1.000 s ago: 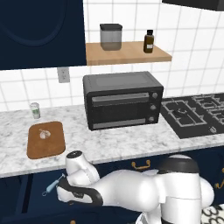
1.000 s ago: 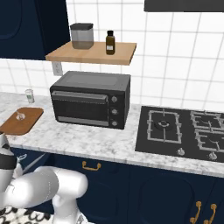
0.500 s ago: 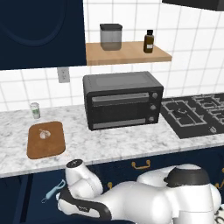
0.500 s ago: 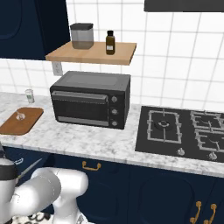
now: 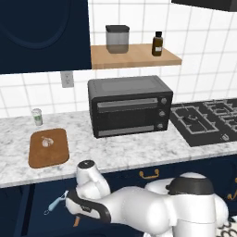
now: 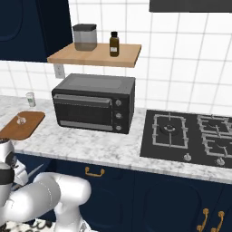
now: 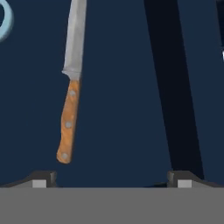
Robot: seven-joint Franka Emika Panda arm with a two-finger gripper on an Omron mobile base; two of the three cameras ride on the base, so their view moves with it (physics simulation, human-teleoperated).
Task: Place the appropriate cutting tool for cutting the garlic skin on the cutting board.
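The knife lies on a dark blue surface in the hand view, with its brown wooden handle [image 7: 68, 127] toward me and its grey blade [image 7: 75, 39] pointing away. My gripper [image 7: 111, 178] is open and empty. The handle's end sits just ahead of the left fingertip [image 7: 43, 177]. In the left base view my arm [image 5: 92, 203] bends far down in front of the cabinets, below the counter's left part. The brown cutting board [image 5: 51, 155] lies on the counter above, with the small whitish garlic [image 5: 46, 141] on it. The cutting board [image 6: 28, 127] and the garlic [image 6: 19, 120] are also at the left edge of the right base view.
A light blue peeler [image 5: 54, 203] lies just left of my hand, and its loop [image 7: 3, 17] is beside the blade. A black toaster oven [image 5: 129, 111] stands right of the board, with a gas hob [image 5: 208, 120] further right. A small cup [image 5: 37, 116] stands by the wall. A shelf [image 5: 134, 58] carries a jar and a bottle.
My arm has stayed low in front of the cabinets, keeping the hand down beside the peeler. The board and the garlic have not moved.
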